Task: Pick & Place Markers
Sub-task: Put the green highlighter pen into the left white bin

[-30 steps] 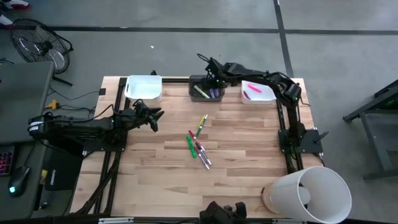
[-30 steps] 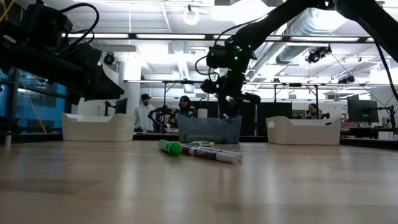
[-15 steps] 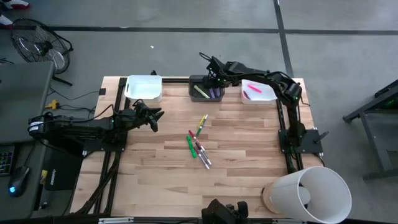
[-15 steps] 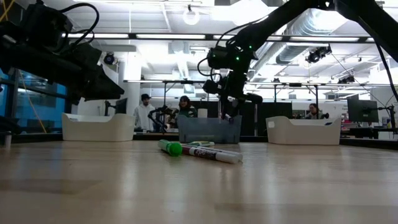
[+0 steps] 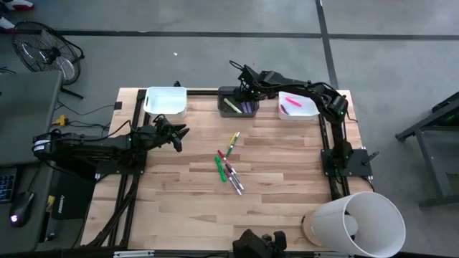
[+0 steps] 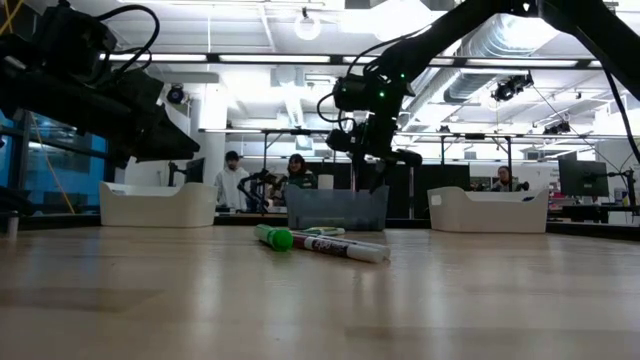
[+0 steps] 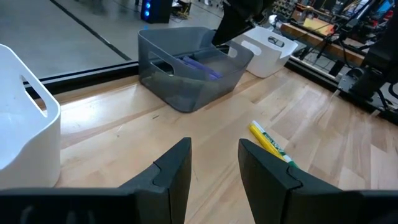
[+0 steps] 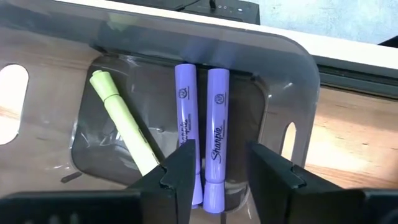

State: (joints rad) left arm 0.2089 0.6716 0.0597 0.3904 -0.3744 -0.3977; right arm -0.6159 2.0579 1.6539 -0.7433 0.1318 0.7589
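Several markers (image 5: 227, 163) lie loose on the wooden table's middle: a yellow one (image 5: 234, 140), a green one (image 5: 219, 166), a red one and a pale one. In the low view a green marker (image 6: 274, 238) and a white-and-red one (image 6: 340, 246) lie flat. The grey bin (image 5: 239, 102) at the far edge holds two purple markers (image 8: 202, 134) and a yellow-green one (image 8: 124, 124), lying on its floor. My right gripper (image 8: 217, 174) hangs open and empty just above this bin (image 5: 248, 92). My left gripper (image 5: 177, 135) is open and empty at the table's left; its wrist view (image 7: 214, 168) shows the yellow marker (image 7: 270, 142) ahead.
A white bin (image 5: 166, 100) stands at the far left. Another white bin (image 5: 297, 106) with pink markers stands at the far right. A big white cylinder (image 5: 355, 222) lies at the near right corner. People stand in the room beyond the far edge (image 6: 235, 178).
My right gripper has opened a little wider above the grey bin. The markers on the table and my left arm have kept still.
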